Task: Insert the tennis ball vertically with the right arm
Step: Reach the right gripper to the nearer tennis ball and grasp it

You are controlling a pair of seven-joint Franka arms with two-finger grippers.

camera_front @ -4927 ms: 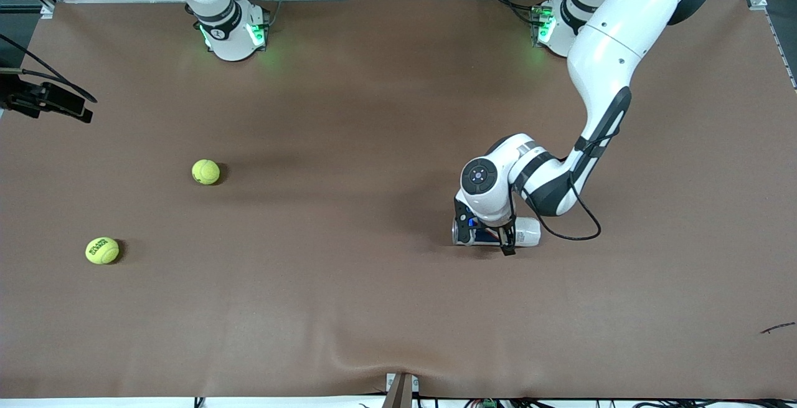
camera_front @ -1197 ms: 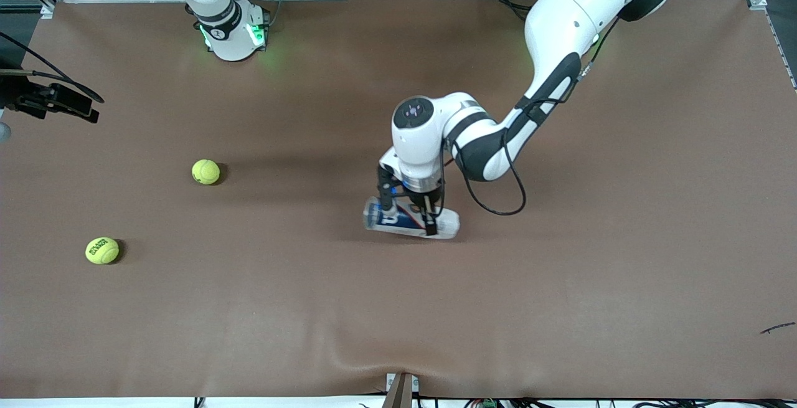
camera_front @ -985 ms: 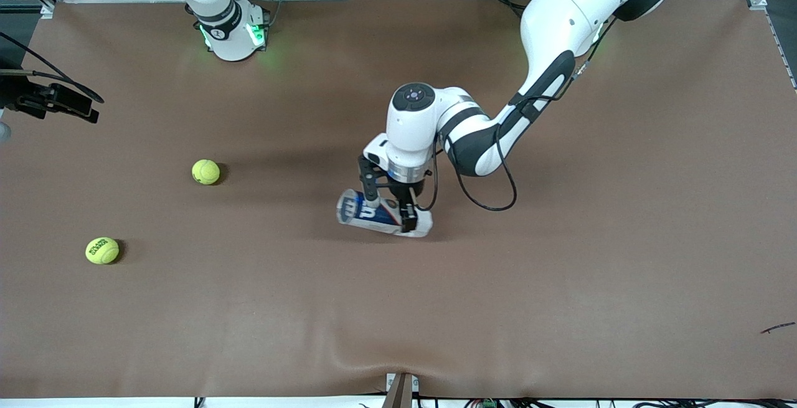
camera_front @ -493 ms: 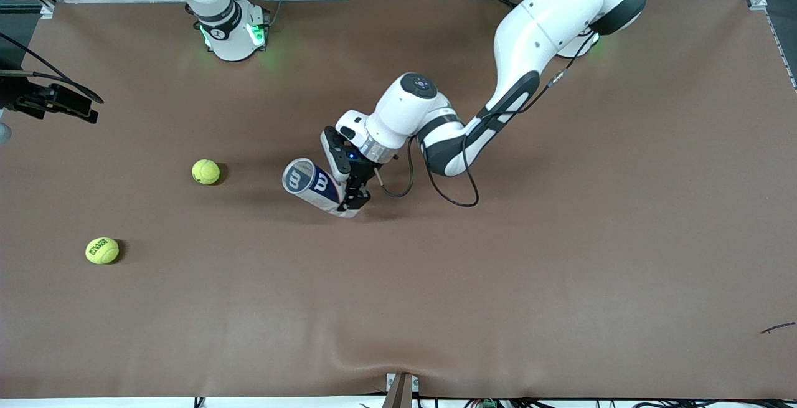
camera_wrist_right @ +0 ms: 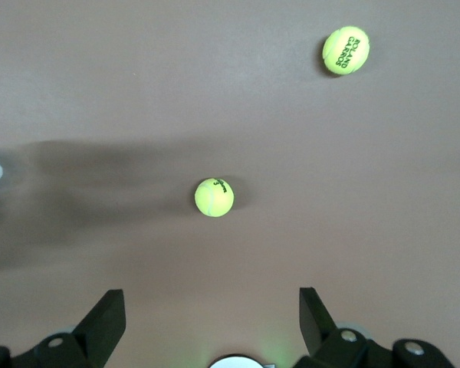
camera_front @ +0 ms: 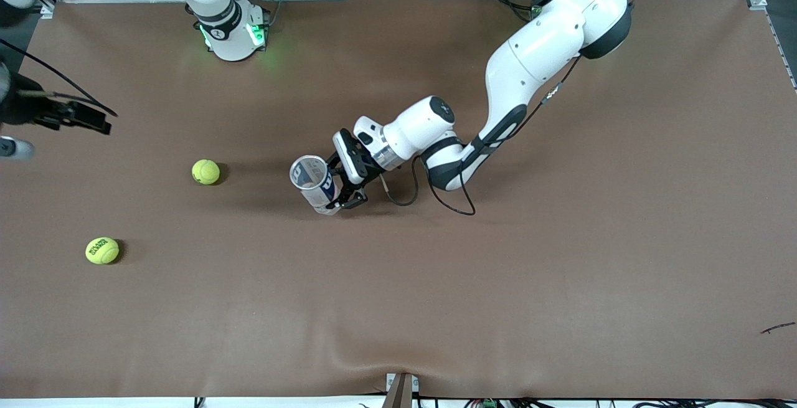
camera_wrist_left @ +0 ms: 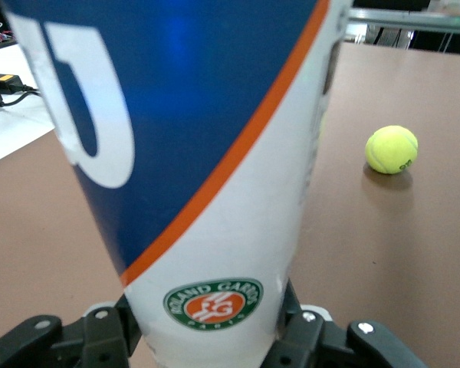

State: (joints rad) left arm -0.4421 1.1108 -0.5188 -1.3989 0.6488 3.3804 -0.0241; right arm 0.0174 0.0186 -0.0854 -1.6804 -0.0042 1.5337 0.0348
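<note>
Can (camera_wrist_left: 215,153) top & base cut off in left wrist view; right tool (camera_wrist_right: 211,307) fingertips only partly in frame

High front camera, two wrist close-ups

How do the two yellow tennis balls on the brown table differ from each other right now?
The yellow tennis ball with the big dark print lies nearer the front camera and closer to the right arm's end of the table; the plainer yellow tennis ball lies farther back, closer to the blue and white ball can held by the left tool. The open right tool hangs over the plainer one. Both rest untouched on the table.
</note>
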